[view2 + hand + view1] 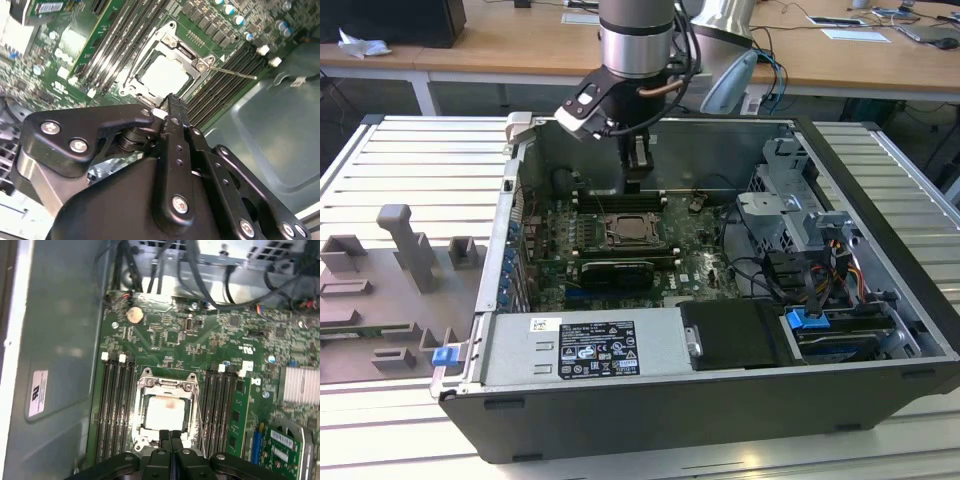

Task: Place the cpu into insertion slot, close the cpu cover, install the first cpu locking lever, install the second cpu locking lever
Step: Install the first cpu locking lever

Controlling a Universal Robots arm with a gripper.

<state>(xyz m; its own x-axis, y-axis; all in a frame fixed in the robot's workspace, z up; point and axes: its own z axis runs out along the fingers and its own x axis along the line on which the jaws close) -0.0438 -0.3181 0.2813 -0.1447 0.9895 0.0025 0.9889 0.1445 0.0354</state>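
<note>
Gripper (170, 436): fingers closed together, empty, over slot (139, 441) edge.
Cpu (164, 412): seated in slot on green board (170, 335).
Cover (167, 385): flat around cpu.
Lever (235, 74): thin rod angled out beside slot.

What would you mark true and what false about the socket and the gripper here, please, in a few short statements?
1. The cpu lies in the insertion slot. True.
2. The cpu cover stands upright. False: it lies flat, framing the cpu.
3. The gripper has its fingertips together with nothing between them. True.
4. The gripper hangs outside the computer case. False: it is inside the case, above the circuit board, close to the slot.
</note>
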